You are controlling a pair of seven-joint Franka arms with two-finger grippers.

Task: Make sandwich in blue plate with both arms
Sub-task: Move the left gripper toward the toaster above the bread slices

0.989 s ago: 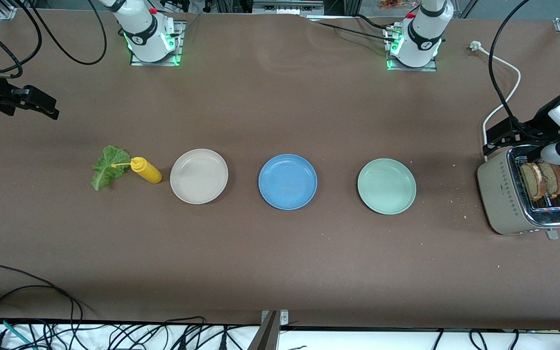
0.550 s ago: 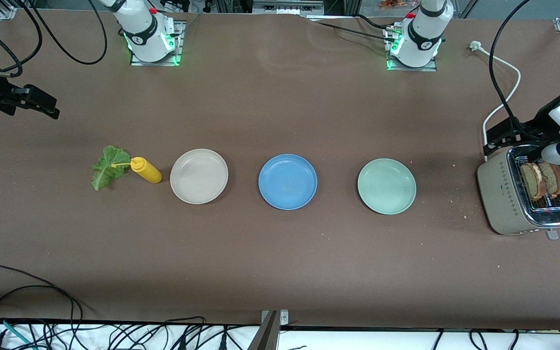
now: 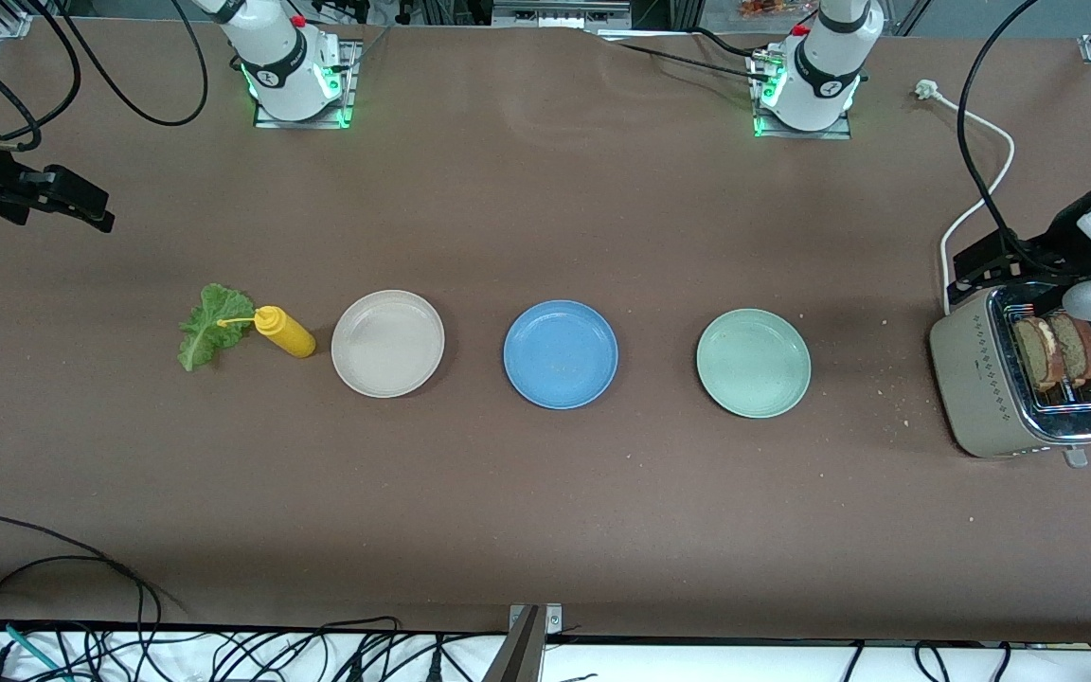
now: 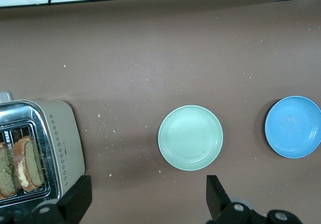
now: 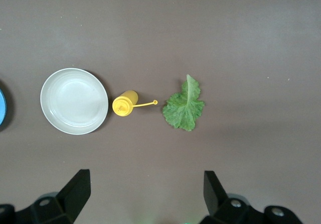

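The blue plate (image 3: pixel 561 353) (image 4: pixel 293 126) lies bare in the middle of the table, between a cream plate and a mint plate. No assembled sandwich is in view. Two bread slices (image 3: pixel 1057 350) (image 4: pixel 20 163) stand in a toaster (image 3: pixel 991 379) (image 4: pixel 62 143) at the left arm's end. A lettuce leaf (image 3: pixel 209 325) (image 5: pixel 184 106) lies flat at the right arm's end. My left gripper (image 3: pixel 1000 270) (image 4: pixel 146 199) hangs open over the table by the toaster, holding nothing. My right gripper (image 3: pixel 81 204) (image 5: pixel 144 191) hangs open and empty over bare table near the lettuce.
A yellow squeeze bottle (image 3: pixel 285 332) (image 5: pixel 125 105) lies between the lettuce and the cream plate (image 3: pixel 387 343) (image 5: pixel 74 101). The mint plate (image 3: pixel 753 363) (image 4: pixel 190 137) sits between the blue plate and the toaster. A white cord (image 3: pixel 981 180) runs to the toaster. Crumbs dot the table nearby.
The left arm has edged slightly toward its end of the table. Everything on the table stays where it was, and both grippers remain open.
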